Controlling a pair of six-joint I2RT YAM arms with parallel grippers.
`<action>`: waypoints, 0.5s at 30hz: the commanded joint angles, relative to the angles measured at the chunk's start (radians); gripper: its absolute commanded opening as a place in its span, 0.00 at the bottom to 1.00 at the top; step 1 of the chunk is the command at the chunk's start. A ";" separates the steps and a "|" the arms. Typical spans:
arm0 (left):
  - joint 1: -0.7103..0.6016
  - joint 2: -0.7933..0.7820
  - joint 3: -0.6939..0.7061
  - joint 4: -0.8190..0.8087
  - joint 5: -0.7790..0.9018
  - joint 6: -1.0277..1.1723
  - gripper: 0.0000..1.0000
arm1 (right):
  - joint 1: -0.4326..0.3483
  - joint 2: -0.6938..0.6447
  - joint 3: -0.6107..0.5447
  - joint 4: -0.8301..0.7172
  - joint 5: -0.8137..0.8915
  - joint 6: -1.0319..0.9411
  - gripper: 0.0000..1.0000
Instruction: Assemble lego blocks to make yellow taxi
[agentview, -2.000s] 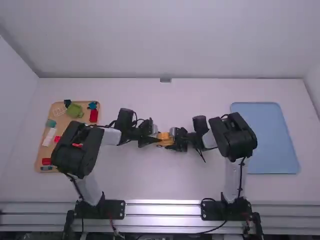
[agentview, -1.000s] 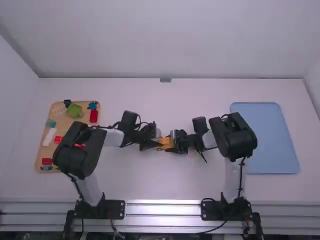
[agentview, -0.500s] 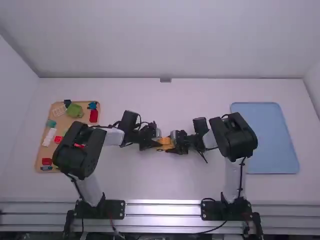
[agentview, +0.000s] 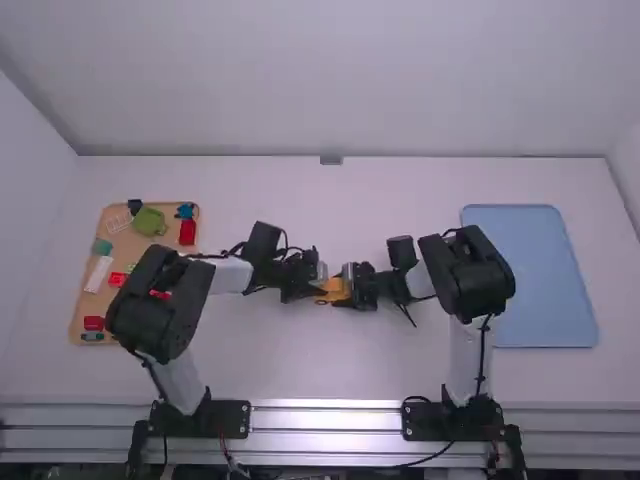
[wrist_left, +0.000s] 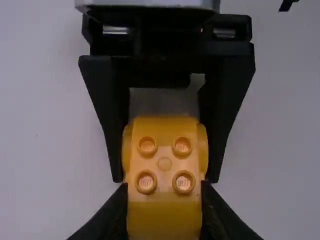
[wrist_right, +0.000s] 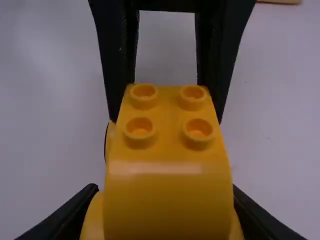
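Near the table's middle in the high view, my left gripper (agentview: 312, 283) and my right gripper (agentview: 346, 284) face each other, both on one yellow car body (agentview: 333, 290). In the left wrist view, my left gripper (wrist_left: 165, 210) is shut on the near end of the yellow car body (wrist_left: 164, 165), whose four studs face the camera; the other gripper's black fingers flank its far part. The right wrist view has my right gripper (wrist_right: 165, 210) shut on the wider near end of the yellow car body (wrist_right: 167, 150), with the opposite gripper's fingers beside the far end.
At the left, a tan tray (agentview: 75, 322) bears a green block (agentview: 150, 221), a red block (agentview: 187, 232), a white piece (agentview: 98, 274) and several other small blocks. A blue tray (agentview: 545, 275) lies on the right, beyond the right arm.
The left gripper has shifted slightly to the right since half a second ago. Over the last two seconds the right arm has stayed almost in place, with the yellow car body still between both grippers.
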 joint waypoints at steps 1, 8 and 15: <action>-0.086 0.037 -0.009 -0.035 -0.136 -0.019 0.06 | 0.038 0.014 -0.004 0.006 0.023 -0.021 0.52; -0.090 0.037 0.019 -0.093 -0.137 -0.009 0.06 | 0.028 0.014 -0.005 0.006 0.023 -0.021 0.53; -0.085 0.037 0.018 -0.050 -0.127 -0.045 0.11 | 0.029 0.014 -0.005 0.005 0.023 -0.020 0.56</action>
